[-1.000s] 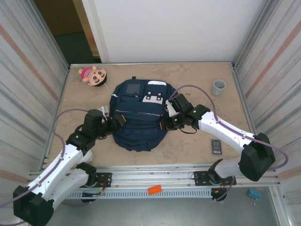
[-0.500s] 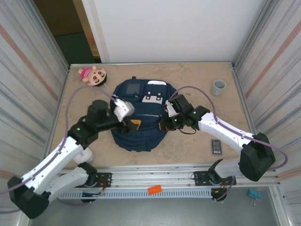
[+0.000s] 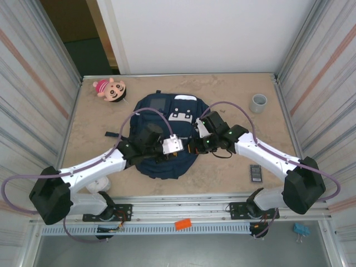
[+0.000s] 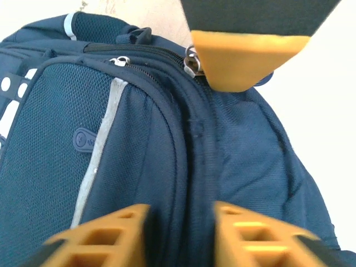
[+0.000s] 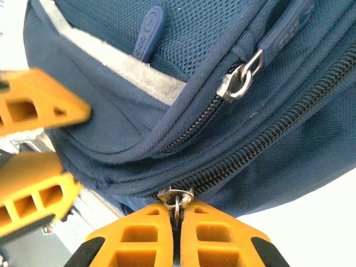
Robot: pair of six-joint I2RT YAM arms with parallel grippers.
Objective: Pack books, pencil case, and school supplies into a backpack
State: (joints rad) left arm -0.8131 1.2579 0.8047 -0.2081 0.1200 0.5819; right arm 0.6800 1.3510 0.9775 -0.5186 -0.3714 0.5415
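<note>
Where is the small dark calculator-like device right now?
In the top view the calculator-like device lies flat on the table, near right, clear of the backpack, just beside the right arm.

Left arm (image 3: 89, 167): elbow out at 8 o'clock, forearm running toward 2 o'clock. Left gripper (image 4: 181, 217): fingers partly closed, astride a seam ridge of the backpack (image 4: 139, 139); can't tell whether they grip it. Right arm (image 3: 267, 153): elbow at 4 o'clock, forearm toward 10 o'clock. Right gripper (image 5: 176, 216): fingers pressed together, pinching a zip pull (image 5: 176, 198). The grippers face each other, near.
</note>
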